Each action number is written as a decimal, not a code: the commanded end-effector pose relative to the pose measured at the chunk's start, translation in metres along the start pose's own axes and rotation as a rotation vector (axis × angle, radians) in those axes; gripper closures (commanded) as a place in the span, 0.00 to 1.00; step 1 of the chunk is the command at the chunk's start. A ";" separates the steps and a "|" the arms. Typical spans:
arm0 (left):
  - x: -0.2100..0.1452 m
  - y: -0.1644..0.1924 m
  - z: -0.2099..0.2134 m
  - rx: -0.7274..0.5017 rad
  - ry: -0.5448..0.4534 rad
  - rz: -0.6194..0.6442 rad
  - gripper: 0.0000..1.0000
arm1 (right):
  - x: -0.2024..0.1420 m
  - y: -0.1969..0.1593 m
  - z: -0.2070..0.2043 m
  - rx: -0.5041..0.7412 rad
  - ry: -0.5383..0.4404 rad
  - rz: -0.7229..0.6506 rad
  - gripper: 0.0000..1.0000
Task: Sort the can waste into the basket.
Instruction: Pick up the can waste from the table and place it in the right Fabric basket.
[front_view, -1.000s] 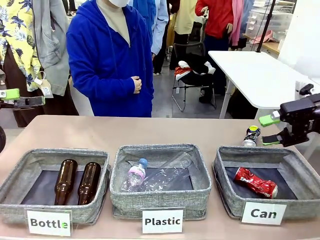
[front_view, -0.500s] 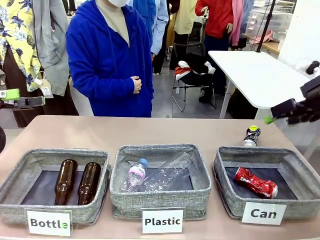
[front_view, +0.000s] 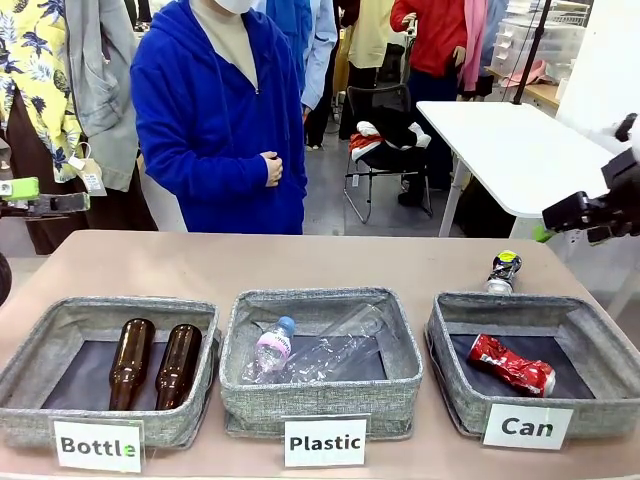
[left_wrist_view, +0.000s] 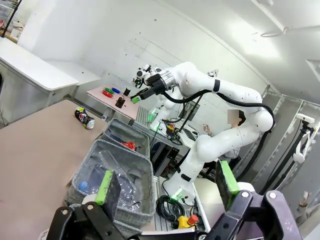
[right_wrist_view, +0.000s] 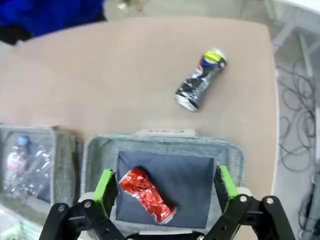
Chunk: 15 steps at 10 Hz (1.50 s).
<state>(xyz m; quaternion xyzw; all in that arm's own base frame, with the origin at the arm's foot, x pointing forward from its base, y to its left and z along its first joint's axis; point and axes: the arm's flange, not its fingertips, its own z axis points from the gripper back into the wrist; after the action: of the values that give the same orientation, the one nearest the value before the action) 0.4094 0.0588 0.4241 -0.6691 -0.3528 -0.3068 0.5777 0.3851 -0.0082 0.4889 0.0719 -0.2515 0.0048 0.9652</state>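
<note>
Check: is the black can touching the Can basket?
Apart. The right wrist view looks down on both: bare table shows between the black can and the Can basket's far rim.

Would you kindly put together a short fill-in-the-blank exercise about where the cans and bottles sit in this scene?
1. The red can lies inside the basket signed ____.
2. The black can lies on the ____, behind that basket.
3. The basket signed "Bottle" holds ____ brown glass bottles.
4. The right gripper, above the red can, has its jaws ____.

Missing words: Can; table; two; open
</note>
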 end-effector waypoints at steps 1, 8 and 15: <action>0.000 -0.003 0.000 0.004 0.014 0.008 0.00 | 0.053 -0.003 -0.022 -0.071 0.143 -0.127 0.00; 0.000 -0.003 0.000 0.004 0.014 0.008 0.00 | 0.116 -0.035 -0.197 -0.176 0.414 -0.463 0.00; 0.000 -0.003 0.000 0.004 0.014 0.008 0.00 | 0.100 -0.038 -0.262 -0.354 0.335 -0.509 0.00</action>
<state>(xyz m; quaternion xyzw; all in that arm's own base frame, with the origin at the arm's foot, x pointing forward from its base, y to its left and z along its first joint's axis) 0.4096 0.0590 0.4235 -0.6692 -0.3526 -0.3061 0.5781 0.5926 -0.0144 0.3094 -0.0217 -0.0341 -0.2519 0.9669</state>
